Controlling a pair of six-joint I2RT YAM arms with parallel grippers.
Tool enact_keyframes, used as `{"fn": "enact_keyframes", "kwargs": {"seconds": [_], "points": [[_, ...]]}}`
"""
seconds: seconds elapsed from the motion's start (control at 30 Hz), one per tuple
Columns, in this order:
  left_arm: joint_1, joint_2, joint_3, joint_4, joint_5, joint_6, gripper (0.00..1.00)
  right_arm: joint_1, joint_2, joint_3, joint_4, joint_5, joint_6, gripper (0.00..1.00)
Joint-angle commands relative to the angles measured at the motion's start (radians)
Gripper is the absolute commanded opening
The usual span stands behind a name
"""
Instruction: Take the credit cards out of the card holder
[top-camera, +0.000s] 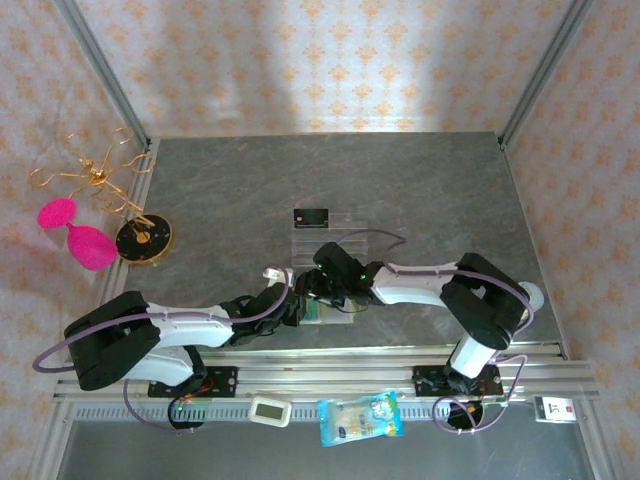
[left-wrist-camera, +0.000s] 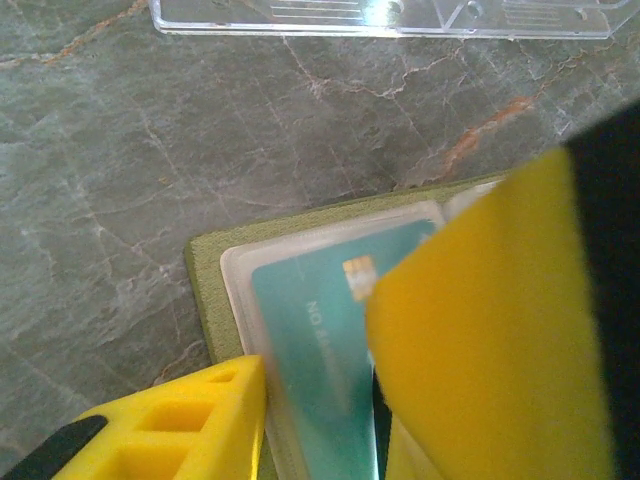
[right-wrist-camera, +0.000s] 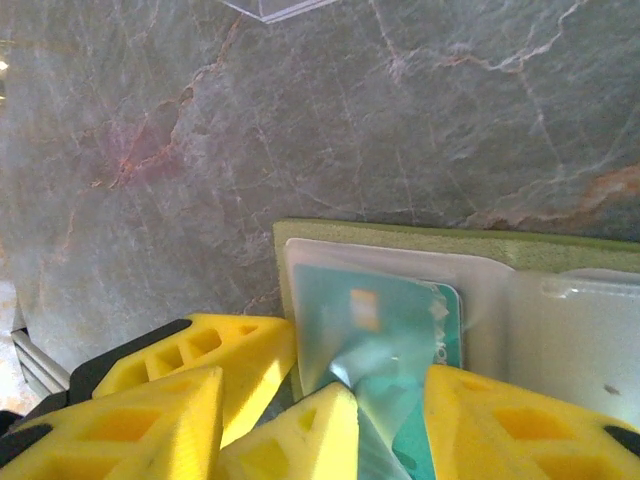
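Pinching credit card (right-wrist-camera: 375, 305) edge with right hand (right-wrist-camera: 385, 410), likely to slide from pocket. Bracing card holder (right-wrist-camera: 400, 238) flat on tabletop (right-wrist-camera: 300, 120), lower centre of top view, with left hand (left-wrist-camera: 320, 405); grip: cannot tell.

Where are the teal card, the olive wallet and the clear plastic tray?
Thin teal rectangular card (left-wrist-camera: 315, 350): left wrist view, its printed face.
Flat olive-yellow folding wallet (left-wrist-camera: 208, 285): left wrist view, its bare left border.
Clear plastic tray (left-wrist-camera: 300, 15): left wrist view, its near edge.
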Motion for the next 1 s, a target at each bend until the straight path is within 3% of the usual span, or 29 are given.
{"fn": "enact_keyframes", "kwargs": {"seconds": [0.0, 0.27, 0.67, 0.73, 0.8, 0.97], "points": [[-0.013, 0.006, -0.008, -0.003, 0.043, 0.0, 0.35, 0.014, 0.022, 0.037, -0.097, 0.026, -0.005, 0.54], [-0.013, -0.11, -0.035, -0.074, 0.01, -0.022, 0.49, 0.023, -0.038, 0.066, -0.277, 0.225, -0.009, 0.54], [-0.013, -0.249, 0.004, -0.132, 0.023, -0.018, 0.55, 0.048, -0.166, 0.075, -0.209, 0.268, -0.186, 0.49], [-0.012, -0.244, 0.015, -0.114, 0.033, -0.007, 0.5, 0.027, -0.189, 0.04, -0.198, 0.234, -0.246, 0.4], [-0.012, -0.223, 0.033, -0.103, 0.029, 0.002, 0.36, 0.002, -0.19, 0.022, -0.215, 0.208, -0.313, 0.28], [-0.013, -0.136, 0.074, -0.054, 0.05, 0.023, 0.22, -0.03, -0.181, -0.042, -0.178, 0.078, -0.434, 0.27]]}}
